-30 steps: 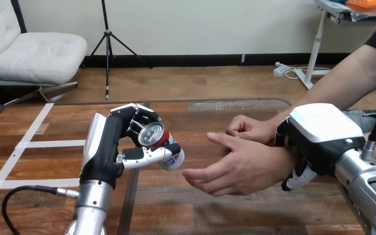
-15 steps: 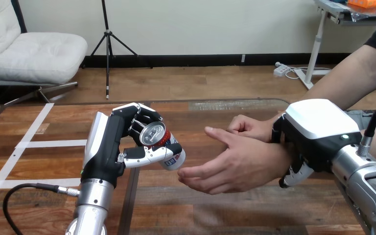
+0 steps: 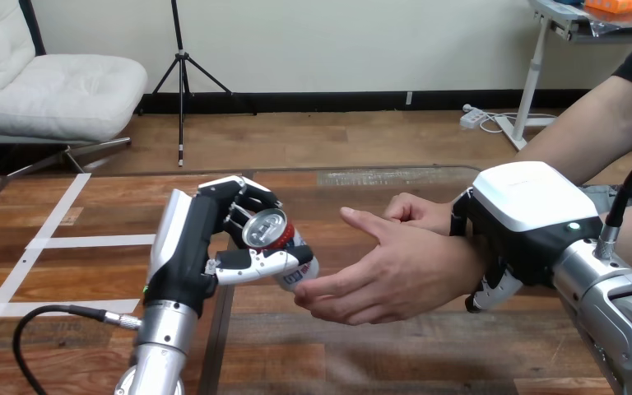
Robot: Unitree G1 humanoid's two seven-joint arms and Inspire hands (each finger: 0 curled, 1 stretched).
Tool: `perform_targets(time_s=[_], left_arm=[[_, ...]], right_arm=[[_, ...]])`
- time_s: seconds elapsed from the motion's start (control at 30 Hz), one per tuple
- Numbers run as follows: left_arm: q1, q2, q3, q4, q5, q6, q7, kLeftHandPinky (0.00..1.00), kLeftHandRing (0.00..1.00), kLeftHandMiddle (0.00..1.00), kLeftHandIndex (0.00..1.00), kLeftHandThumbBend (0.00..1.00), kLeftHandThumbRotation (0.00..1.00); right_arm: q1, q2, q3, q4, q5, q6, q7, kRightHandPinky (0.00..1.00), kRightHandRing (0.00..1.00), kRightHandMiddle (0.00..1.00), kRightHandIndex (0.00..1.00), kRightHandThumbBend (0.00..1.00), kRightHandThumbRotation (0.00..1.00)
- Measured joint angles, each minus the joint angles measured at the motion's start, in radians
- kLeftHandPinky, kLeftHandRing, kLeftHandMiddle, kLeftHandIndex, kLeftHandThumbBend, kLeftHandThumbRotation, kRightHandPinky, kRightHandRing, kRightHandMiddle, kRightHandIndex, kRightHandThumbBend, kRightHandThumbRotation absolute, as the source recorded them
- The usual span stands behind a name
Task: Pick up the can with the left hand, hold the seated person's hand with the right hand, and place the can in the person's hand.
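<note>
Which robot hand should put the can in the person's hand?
Left. The left hand grips the can, right beside the person's open hand; the right hand is busy clasping the person's wrist.

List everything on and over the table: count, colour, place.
can: one, silver top, red-white side; tilted, above the table.
table: one, brown wood; across the view.
tape strips: several, white; table's left part.
person's open hand: one; fingertips by the can.
person's other hand: one, curled; behind the open one.
left hand: one, black-white; curled round the can.
right hand: one, black-white; curled round the person's wrist.
</note>
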Motion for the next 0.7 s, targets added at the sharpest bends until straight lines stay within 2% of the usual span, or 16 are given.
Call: perform_targets(time_s=[0.33,0.7], left_arm=[[-0.004,-0.018,-0.008,-0.02,0.0,0.003,-0.017,0.29,0.35,0.43,0.45,0.68,0.0],[-0.036,-0.03,-0.023,-0.031,-0.001,0.0,-0.034,0.29,0.35,0.43,0.45,0.68,0.0]], right_arm=[[-0.005,0.003,0.0,0.0,0.001,-0.008,0.0,0.32,0.39,0.47,0.51,0.85,0.0],[-0.008,0.007,0.002,0.0,-0.005,-0.009,-0.001,0.31,0.38,0.46,0.51,0.86,0.0]])
